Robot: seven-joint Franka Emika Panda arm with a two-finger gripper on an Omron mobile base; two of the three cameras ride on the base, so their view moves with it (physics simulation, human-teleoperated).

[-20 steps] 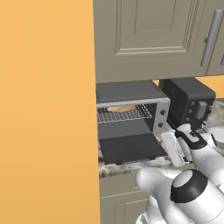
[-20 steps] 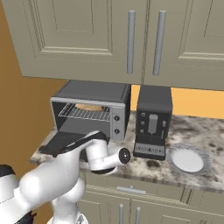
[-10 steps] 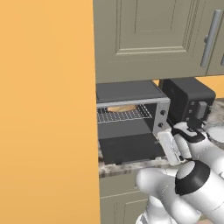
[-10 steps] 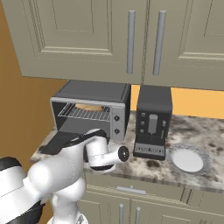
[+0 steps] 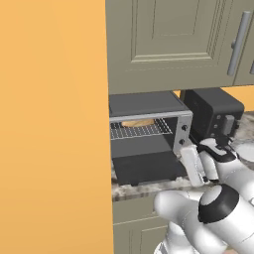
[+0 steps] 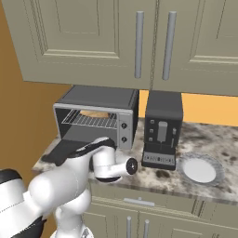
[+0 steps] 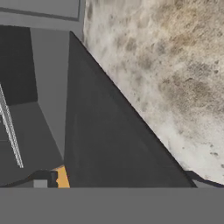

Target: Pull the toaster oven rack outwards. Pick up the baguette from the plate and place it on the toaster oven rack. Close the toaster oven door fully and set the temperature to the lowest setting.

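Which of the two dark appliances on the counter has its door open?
The toaster oven, the wide low one on the left; its door lies folded down. The taller black appliance beside it has none open.

My arm (image 5: 198,218) is glossy white, built of fat rounded segments that bulge like smooth shells. A dark, near-black band rings the joint nearest the left base camera, and another dark collar shows low in the right base view. Near the wrist a short white cylinder ends in a round black cap.

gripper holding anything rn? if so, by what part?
Nothing held. The gripper is open beside the lowered toaster oven door; the baguette sits on the rack.
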